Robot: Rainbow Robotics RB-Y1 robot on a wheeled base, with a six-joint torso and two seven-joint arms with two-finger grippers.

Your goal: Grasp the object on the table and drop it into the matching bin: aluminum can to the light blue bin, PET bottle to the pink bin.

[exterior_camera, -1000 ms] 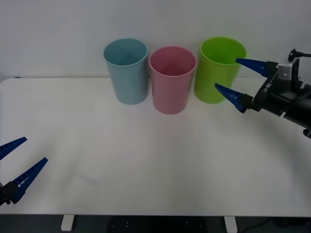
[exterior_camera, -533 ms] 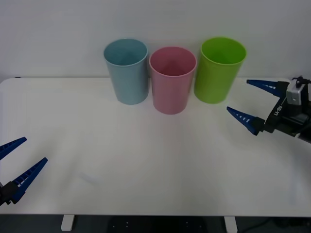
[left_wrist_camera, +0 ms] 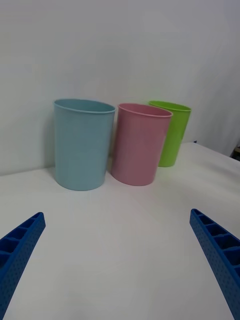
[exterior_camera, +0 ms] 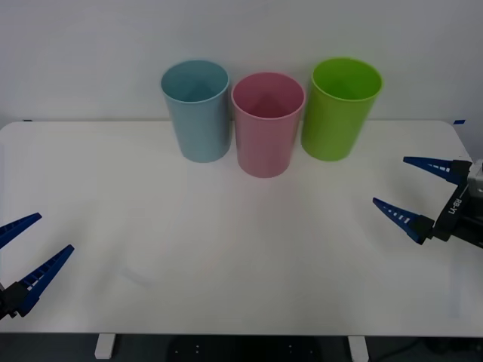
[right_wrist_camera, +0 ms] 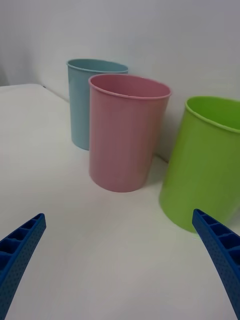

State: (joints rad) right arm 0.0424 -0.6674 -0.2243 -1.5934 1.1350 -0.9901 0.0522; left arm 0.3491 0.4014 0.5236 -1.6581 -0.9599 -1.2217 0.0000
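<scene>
The light blue bin (exterior_camera: 196, 113), the pink bin (exterior_camera: 267, 128) and a lime green bin (exterior_camera: 339, 113) stand in a row at the back of the white table (exterior_camera: 226, 249). The object, the PET bottle, is out of view, as is any aluminum can. My right gripper (exterior_camera: 390, 180) is open and empty over the table's right side, in front of and to the right of the green bin. In its wrist view the pink bin (right_wrist_camera: 127, 135) stands ahead between the fingers. My left gripper (exterior_camera: 55, 232) waits open at the front left corner, facing the light blue bin (left_wrist_camera: 82, 142).
A plain white wall rises right behind the bins. The bins stand close together, the pink one slightly forward of its neighbours. The table's front edge runs just below my left gripper.
My right gripper has drawn back from beside the green bin, moving right and toward the table's front, still open. The left arm has not moved.
</scene>
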